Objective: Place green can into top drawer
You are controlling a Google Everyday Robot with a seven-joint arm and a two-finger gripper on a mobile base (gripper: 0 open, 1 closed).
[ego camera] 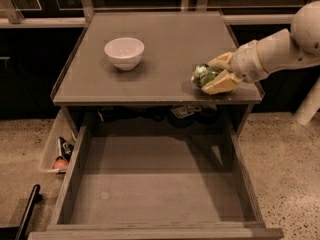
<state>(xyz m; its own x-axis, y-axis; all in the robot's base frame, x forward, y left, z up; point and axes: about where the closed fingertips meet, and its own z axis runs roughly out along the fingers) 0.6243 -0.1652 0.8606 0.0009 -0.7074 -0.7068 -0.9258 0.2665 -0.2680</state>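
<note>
The green can, with a mottled green and white label, is held on its side between the tan fingers of my gripper. The gripper is shut on it, just above the front right part of the grey cabinet top. My white arm reaches in from the right. The top drawer is pulled fully open below and in front of the cabinet top. Its flat grey bottom holds nothing.
A white bowl stands on the left of the cabinet top. A side bin at the cabinet's left holds small items, one orange. A dark handle lies at the lower left. Speckled floor surrounds the cabinet.
</note>
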